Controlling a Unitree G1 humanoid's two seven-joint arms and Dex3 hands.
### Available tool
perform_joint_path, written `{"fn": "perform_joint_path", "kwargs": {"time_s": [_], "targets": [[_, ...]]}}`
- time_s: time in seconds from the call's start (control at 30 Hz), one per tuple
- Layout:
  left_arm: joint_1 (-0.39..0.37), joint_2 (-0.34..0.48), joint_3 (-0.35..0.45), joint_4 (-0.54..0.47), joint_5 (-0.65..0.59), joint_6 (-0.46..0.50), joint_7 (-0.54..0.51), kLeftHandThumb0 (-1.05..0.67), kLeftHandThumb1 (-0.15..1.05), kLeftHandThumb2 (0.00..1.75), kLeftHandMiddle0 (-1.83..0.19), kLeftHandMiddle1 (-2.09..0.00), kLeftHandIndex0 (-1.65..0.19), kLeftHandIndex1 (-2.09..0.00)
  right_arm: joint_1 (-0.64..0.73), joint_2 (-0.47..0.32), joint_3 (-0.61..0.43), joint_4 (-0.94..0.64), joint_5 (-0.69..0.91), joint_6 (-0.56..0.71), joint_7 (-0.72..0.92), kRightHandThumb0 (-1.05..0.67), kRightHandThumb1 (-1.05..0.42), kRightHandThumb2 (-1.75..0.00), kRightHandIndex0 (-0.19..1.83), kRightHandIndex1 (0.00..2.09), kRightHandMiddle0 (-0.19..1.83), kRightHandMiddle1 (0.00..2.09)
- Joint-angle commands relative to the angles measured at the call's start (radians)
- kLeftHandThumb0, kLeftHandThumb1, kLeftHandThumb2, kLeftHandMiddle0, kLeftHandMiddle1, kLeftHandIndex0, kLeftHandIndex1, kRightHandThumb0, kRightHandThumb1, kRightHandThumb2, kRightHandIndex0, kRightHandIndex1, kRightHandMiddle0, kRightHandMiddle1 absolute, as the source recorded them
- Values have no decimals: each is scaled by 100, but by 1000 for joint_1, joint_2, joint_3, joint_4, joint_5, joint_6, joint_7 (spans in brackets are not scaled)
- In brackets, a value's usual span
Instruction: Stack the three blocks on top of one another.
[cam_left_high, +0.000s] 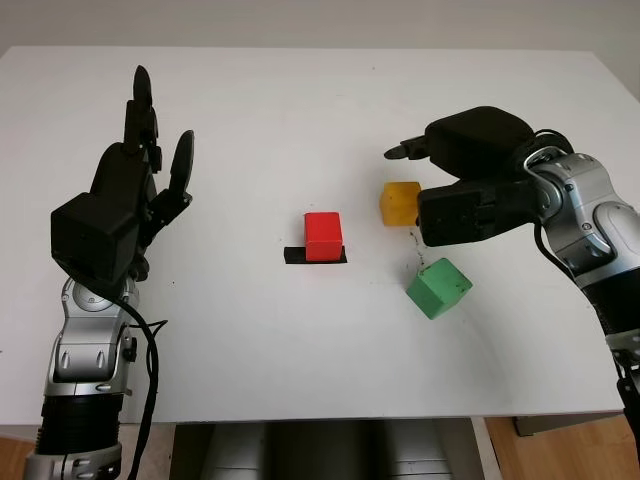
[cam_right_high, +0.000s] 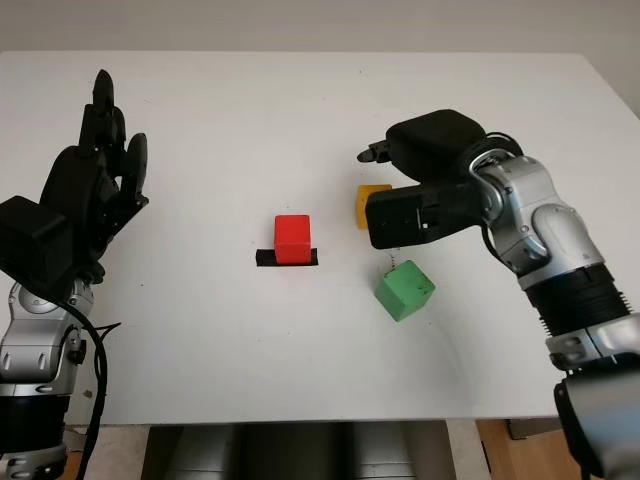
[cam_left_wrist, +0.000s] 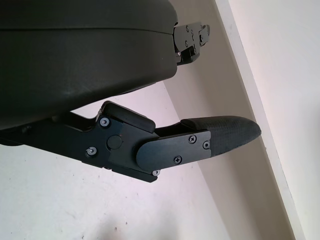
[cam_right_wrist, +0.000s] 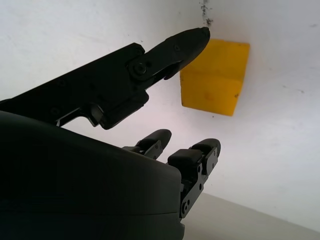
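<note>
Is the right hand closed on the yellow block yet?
No. The right hand is open beside the yellow block; its fingers aren't wrapped around it.

Right robot hand (cam_left_high: 440, 185) open beside yellow block (cam_left_high: 399, 203).

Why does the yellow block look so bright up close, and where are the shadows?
In the right wrist view the yellow block is brightly lit on the white table, while the right hand, open beside it, looks dark. In the left eye view the green block and red block cast faint shadows; the open left hand hovers far left.
</note>
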Motion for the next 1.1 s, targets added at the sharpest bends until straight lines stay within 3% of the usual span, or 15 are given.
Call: {"fn": "perform_joint_path", "kwargs": {"time_s": [0.0,0.2,0.4,0.6,0.77,0.9,1.0,1.07], "targets": [[-5,8,-3,-14,3,0,-3,-74,105,61,19,0,19,0,2,5,10,8,-17,-8,-16,-66,-85,-6,39,32,50,6],[2,6,-8,-25,21,7,4,-74,105,60,19,0,19,0,-2,21,21,69,-13,-36,-60,-67,-87,-6,44,33,50,6],[7,4,-7,-26,32,5,5,-77,105,59,19,0,19,0,-4,35,12,118,7,-52,-85,-64,-86,-5,12,104,54,6],[9,6,-10,-35,43,42,7,-81,105,57,19,0,19,0,1,35,10,139,14,-80,-127,-61,-85,-5,10,121,60,8],[10,6,-11,-41,47,49,5,-80,105,56,19,0,19,0,4,38,6,160,23,-102,-163,-60,-87,-5,-1,155,66,9],[12,9,-11,-36,55,43,2,-81,105,56,19,0,19,-1,8,47,-2,172,39,-98,-184,-57,-88,-6,-16,199,72,19],[14,14,-14,-37,66,39,2,-80,105,56,19,0,19,-1,9,49,1,179,41,-97,-203,-54,-89,-6,-19,207,71,29],[16,20,-18,-44,77,50,0,-78,105,56,19,-1,19,-2,9,50,0,187,44,-104,-221,-51,-92,-5,-18,209,55,68]]}}
